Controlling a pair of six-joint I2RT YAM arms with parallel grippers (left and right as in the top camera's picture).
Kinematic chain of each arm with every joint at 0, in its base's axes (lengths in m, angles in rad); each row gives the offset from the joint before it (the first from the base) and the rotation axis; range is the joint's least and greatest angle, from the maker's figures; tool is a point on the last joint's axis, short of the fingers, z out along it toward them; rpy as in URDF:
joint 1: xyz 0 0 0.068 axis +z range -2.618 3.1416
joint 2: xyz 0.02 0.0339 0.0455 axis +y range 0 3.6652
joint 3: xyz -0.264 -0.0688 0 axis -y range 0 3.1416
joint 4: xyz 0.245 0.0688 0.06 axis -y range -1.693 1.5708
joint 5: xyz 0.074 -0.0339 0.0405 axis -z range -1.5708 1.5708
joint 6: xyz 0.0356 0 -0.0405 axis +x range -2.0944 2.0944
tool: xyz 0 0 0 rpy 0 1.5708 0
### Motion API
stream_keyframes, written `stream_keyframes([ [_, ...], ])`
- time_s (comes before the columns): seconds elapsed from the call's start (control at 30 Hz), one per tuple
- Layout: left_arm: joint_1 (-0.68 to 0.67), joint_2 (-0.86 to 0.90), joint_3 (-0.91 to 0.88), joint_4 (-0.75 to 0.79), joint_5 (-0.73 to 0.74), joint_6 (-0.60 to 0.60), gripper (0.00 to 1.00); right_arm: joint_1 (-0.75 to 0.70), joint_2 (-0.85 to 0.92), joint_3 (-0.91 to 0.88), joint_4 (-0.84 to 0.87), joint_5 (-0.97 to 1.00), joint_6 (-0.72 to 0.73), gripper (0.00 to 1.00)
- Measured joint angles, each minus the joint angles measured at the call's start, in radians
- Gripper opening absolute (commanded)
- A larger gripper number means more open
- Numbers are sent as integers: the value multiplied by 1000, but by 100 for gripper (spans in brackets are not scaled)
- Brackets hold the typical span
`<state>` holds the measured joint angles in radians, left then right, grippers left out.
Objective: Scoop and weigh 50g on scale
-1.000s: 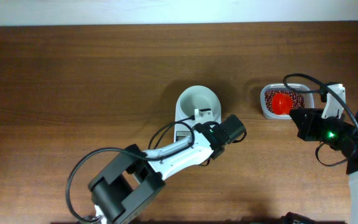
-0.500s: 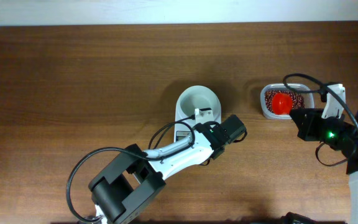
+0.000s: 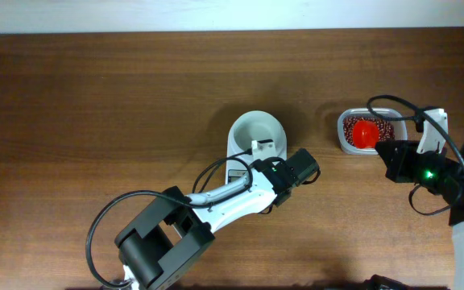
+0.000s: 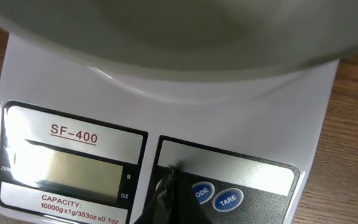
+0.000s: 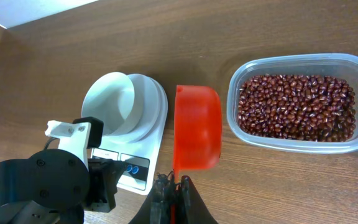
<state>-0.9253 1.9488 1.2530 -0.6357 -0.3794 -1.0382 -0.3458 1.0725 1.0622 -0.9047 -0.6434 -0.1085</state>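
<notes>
Where left gripper (image 4: 168, 182) rests, scale (image 4: 73, 81) is hidden.

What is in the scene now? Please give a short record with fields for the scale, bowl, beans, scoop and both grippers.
scale: carries the bowl
bowl: empty
beans: in the tub
scoop: lifted, over the tub's left end in the overhead view
left gripper: shut, tip at the scale's panel, at the leftmost button
right gripper: shut on the scoop's handle
</notes>
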Motion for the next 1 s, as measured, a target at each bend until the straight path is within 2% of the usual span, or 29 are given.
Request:
stream_keyframes([
  [0.27,2,3,0,-3,1,-22,0,0,0,0,-9,0,0,4],
  [0.53,3,-2,1,-82,8,-55,0,0,0,0,-22,0,0,4],
  [0.63,3,-10,3,-95,48,-9,0,0,0,0,-22,0,0,4],
  [0.67,3,-25,11,-155,86,54,0,0,0,0,-22,0,0,4],
  [0.7,3,-58,18,-182,97,85,6,0,0,0,-22,0,0,4],
  [0.73,8,-104,19,-215,109,154,28,0,0,0,-22,0,0,4],
  [0.8,43,-285,24,-267,121,318,97,0,0,0,-22,0,0,4],
  [0.9,147,-628,61,-356,116,560,99,0,0,0,-21,0,0,4],
  [1.0,208,-776,66,-438,100,632,99,0,0,0,-21,0,0,4],
])
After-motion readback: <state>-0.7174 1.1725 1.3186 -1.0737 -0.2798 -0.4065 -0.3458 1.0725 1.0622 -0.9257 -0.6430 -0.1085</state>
